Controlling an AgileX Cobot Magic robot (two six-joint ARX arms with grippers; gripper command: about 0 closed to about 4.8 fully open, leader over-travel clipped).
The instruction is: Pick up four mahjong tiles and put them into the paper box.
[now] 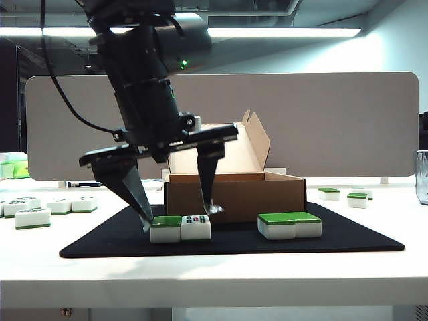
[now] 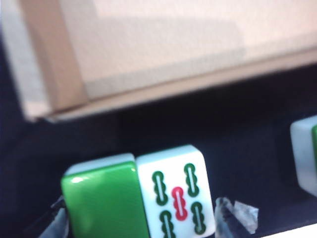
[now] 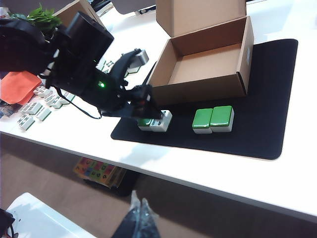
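Two mahjong tiles (image 1: 180, 228) — between left gripper (image 1: 178, 215) fingers.

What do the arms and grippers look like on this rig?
Left arm: black, cylindrical links, a black cable looping off it and a small green light lit on the wrist housing. Left gripper: black crossbar with two tapered black fingers ending in clear tips. Right gripper: only dark fingers with clear tips show.

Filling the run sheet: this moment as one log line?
left gripper: open, straddling two green-backed white mahjong tiles | right gripper: shut, raised | brown cardboard box: empty
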